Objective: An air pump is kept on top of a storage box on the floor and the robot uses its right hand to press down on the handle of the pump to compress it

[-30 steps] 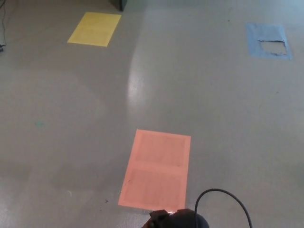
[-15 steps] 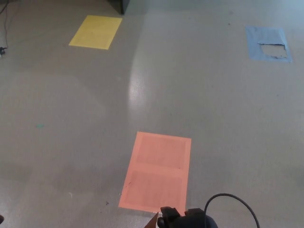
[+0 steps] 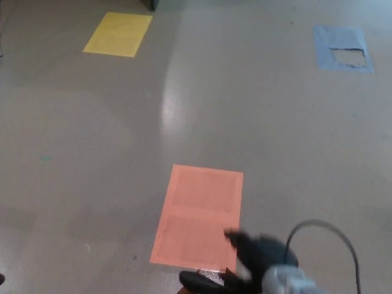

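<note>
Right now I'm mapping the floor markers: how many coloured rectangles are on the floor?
3. A yellow rectangle at far left, a worn blue rectangle at far right, and an orange rectangle near centre, partly overlapped by the blurred hand. More may lie outside the view.

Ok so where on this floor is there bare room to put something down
Bare floor lies between the yellow sheet and the blue patch, and left of the orange sheet. Bottom right is crowded by the right hand and its cable.

Grey floor [image 3: 275, 141], orange sheet [image 3: 199, 214], yellow sheet [image 3: 118, 34], torn blue sheet [image 3: 343, 49]
</note>
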`<state>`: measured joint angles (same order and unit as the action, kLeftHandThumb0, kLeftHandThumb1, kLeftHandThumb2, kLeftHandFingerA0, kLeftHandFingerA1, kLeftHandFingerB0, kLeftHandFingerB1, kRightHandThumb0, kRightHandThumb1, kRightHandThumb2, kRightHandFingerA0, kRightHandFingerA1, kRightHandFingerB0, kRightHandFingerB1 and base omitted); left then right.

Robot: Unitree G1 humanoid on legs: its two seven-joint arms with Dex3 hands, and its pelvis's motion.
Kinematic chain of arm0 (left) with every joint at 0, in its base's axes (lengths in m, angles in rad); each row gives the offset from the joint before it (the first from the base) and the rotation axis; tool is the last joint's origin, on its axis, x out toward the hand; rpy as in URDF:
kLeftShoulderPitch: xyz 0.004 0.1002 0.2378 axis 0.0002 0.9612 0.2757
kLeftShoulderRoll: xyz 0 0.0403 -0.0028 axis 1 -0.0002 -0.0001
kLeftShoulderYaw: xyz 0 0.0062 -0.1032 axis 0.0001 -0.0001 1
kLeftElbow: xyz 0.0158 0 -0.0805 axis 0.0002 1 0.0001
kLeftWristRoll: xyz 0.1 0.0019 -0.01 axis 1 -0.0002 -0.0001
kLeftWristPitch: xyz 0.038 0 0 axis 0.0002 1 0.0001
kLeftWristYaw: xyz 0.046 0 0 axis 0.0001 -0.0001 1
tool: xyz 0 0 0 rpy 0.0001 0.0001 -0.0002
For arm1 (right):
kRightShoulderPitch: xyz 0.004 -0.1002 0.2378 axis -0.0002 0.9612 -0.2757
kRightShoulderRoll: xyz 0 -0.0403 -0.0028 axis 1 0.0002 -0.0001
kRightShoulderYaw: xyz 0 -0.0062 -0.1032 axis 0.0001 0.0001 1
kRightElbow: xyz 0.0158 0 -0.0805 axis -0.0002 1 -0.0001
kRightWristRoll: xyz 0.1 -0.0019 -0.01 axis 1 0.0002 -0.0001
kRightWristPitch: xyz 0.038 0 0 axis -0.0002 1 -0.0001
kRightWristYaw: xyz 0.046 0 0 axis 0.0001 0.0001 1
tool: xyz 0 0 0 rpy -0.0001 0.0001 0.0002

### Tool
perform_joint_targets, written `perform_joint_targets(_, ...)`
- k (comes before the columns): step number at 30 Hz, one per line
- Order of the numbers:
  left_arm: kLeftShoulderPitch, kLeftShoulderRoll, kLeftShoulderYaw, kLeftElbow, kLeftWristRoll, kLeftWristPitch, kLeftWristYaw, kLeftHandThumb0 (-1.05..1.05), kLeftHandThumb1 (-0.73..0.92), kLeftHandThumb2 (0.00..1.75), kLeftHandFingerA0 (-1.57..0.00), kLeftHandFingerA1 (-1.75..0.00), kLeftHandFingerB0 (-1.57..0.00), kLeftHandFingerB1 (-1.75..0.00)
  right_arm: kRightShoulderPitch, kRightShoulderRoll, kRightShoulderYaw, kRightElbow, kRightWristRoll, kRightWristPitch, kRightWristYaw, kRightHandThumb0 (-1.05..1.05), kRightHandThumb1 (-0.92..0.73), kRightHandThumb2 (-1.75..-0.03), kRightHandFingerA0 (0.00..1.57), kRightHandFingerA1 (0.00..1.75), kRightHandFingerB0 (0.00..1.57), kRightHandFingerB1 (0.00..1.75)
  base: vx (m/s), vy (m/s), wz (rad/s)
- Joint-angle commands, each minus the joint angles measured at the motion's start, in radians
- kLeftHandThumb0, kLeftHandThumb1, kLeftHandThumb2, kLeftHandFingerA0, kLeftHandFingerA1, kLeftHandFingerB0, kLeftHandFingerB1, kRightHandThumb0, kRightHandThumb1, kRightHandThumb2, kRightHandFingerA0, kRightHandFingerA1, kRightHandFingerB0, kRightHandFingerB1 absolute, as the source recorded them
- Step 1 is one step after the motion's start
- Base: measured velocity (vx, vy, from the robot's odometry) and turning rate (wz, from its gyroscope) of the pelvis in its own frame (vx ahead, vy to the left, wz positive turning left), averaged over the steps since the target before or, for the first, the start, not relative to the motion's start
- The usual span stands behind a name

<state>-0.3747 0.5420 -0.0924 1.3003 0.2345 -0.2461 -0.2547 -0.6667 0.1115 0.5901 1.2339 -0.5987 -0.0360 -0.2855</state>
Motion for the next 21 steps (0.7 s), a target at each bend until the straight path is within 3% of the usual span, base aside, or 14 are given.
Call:
perform_joint_targets(1, -0.001, 0.022, 0.005, 0.001, 0.005, -0.010, -0.001, -0.78, 0.73, 0.63, -0.28, -0.48, -0.29, -0.34, -0.050, -0.051, -0.094, -0.165, 0.084, -0.118, 0.059, -0.79, -0.78, -1.06, 0.05, 0.24, 0.05, 0.23, 0.00, 0.000, 0.00)
perform_joint_targets(7, -0.006, 0.028, 0.003, 0.000, 0.008, -0.007, 0.000, -0.76, 0.73, 0.63, -0.27, -0.48, -0.29, -0.34, -0.042, -0.118, -0.211, -0.551, 0.152, -0.145, 0.121, -0.77, -0.76, -1.05, 0.05, 0.24, 0.05, 0.26, 0.00, 0.000, 0.00)
perform_joint_targets(12, -0.007, 0.028, 0.002, 0.002, 0.009, -0.009, 0.002, -0.76, 0.73, 0.63, -0.26, -0.47, -0.29, -0.33, 0.001, -0.163, -0.303, -0.872, 0.232, -0.091, 0.225, -0.86, -0.82, -1.10, 0.06, 0.15, 0.06, 0.17, 0.00, 0.000, 0.00)
perform_joint_targets(13, -0.005, 0.027, 0.003, 0.003, 0.008, -0.008, 0.001, -0.77, 0.73, 0.63, -0.28, -0.47, -0.29, -0.33, 0.019, -0.172, -0.340, -0.958, 0.285, -0.059, 0.267, -0.81, -0.79, -1.11, 0.00, 0.20, 0.00, 0.18, 0.00, 0.000, 0.00)
perform_joint_targets(17, -0.006, 0.027, 0.007, 0.004, 0.003, -0.007, 0.000, -0.78, 0.72, 0.63, -0.27, -0.49, -0.30, -0.35, 0.044, -0.225, -0.428, -1.109, 0.309, -0.008, 0.281, -0.83, -0.82, -1.11, 0.03, 0.17, 0.03, 0.17, 0.00, 0.000, 0.00)
perform_joint_targets(21, -0.002, 0.034, 0.002, 0.005, 0.010, -0.008, 0.004, -0.78, 0.73, 0.63, -0.29, -0.47, -0.30, -0.33, 0.096, -0.270, -0.508, -1.156, 0.321, -0.023, 0.258, -0.82, -0.81, -1.10, 0.06, 0.24, 0.06, 0.18, 0.00, 0.000, 0.00)
